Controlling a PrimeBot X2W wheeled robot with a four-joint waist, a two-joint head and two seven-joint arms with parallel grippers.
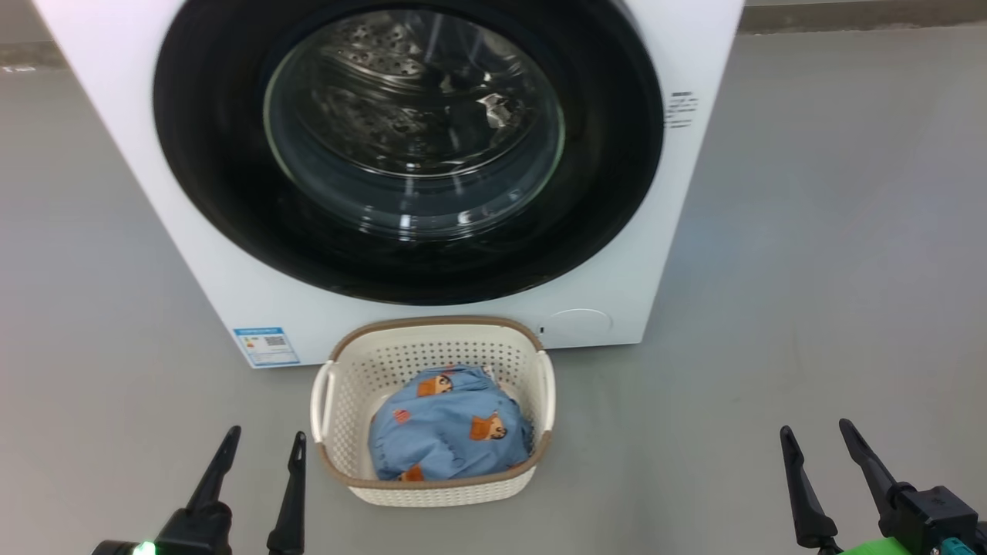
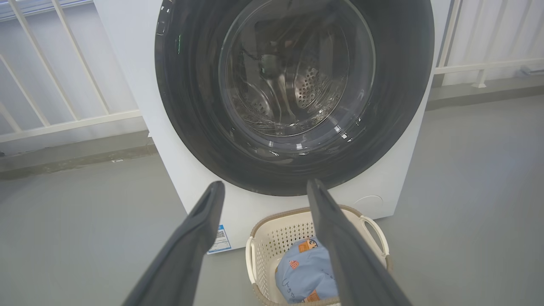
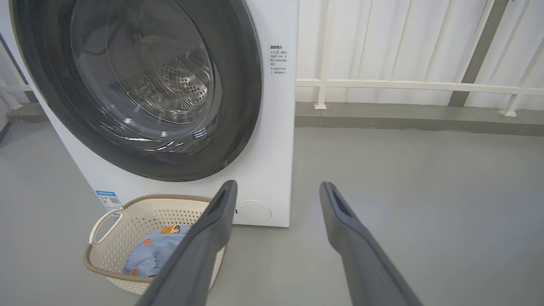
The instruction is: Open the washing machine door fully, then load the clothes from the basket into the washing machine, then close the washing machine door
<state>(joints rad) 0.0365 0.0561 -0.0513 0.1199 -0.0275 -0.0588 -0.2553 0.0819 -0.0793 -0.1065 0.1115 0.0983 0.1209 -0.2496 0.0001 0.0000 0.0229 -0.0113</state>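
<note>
Head view: the washing machine door (image 1: 208, 193) fills the upper centre, closed; below it the basket (image 1: 432, 321) holds the clothes (image 1: 451, 428). At lower left the left claw (image 1: 266, 433), at lower right the right claw (image 1: 816, 426), both spread and empty. Left wrist view: basket at bottom centre. Right wrist view: basket at lower left.

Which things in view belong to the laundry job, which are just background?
Job: big white front-loading washing machine, its round black-rimmed glass door (shut), cream perforated plastic basket, light blue printed clothes in it, open left gripper, open right gripper.
Background: grey floor, white railing, blue label sticker.
</note>
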